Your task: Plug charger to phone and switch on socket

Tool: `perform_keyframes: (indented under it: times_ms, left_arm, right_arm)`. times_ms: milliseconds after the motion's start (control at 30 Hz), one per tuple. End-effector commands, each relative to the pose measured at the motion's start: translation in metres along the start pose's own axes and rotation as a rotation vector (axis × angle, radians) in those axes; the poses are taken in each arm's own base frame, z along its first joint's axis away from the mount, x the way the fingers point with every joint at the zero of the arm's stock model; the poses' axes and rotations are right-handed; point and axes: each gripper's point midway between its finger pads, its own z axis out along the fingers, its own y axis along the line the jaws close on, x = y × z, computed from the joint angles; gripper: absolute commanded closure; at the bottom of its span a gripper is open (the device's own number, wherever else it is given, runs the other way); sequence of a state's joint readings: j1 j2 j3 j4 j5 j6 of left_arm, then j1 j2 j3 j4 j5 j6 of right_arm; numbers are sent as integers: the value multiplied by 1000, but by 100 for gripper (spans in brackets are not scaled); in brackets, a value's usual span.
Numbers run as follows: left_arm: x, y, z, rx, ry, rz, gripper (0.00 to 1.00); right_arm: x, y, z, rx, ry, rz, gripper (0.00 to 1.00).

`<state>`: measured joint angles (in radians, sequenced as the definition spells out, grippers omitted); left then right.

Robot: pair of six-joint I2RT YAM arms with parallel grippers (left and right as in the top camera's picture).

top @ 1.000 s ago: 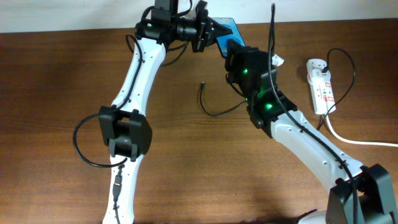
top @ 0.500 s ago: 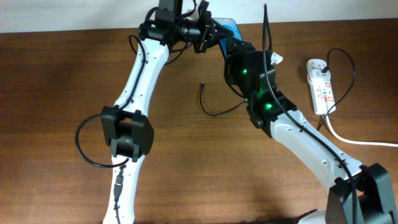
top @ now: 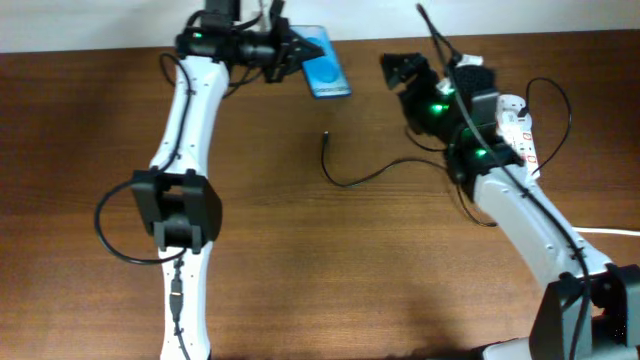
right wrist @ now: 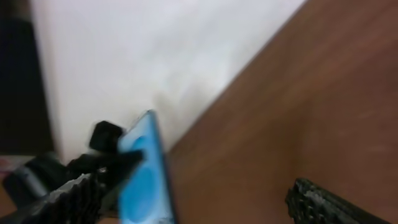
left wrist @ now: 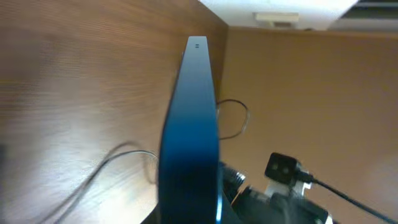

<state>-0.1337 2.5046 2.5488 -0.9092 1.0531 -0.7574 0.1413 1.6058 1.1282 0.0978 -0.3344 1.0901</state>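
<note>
Phone (top: 327, 70) at table's far edge, screen up, left side clamped in left gripper (top: 300, 56); edge-on in left wrist view. Charger (top: 326, 137) loose mid-table, plug tip free, well apart from phone. Socket (top: 518, 140) at right, partly behind right arm. Right gripper (top: 395, 70) spread wide, holding nothing

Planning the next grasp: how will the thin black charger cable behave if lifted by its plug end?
Probably floppy: the charger lies in loose curves on the table, so it should sag and trail behind a grasp. It looks thin and light, so a push would likely drag it along. The small plug tip may swivel in a pinch.
</note>
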Motion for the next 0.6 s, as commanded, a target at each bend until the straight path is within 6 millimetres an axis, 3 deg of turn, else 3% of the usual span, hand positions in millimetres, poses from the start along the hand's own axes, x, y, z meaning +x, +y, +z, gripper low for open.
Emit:
perform_keyframes:
  times_ms: [0,167,267,400,567]
  left_arm:
    - [-16,10,-41,27,-32,77,100]
    - [-22,6,-81,141,-24,132,100]
    - [-20,2,-96,202,-7,160,100]
    - [-18,4,-100,210,0,132,100]
    - [-18,5,-100,205,0,123,100]
  right_arm:
    - [7,-3,-9,-50,130,-201,2]
    - [25,-15,-12,114,207,-364,2]
    - [26,-4,-18,217,234,-473,2]
    - [33,18,-16,275,309,-560,2]
    - [70,12,14,343,483,-590,2]
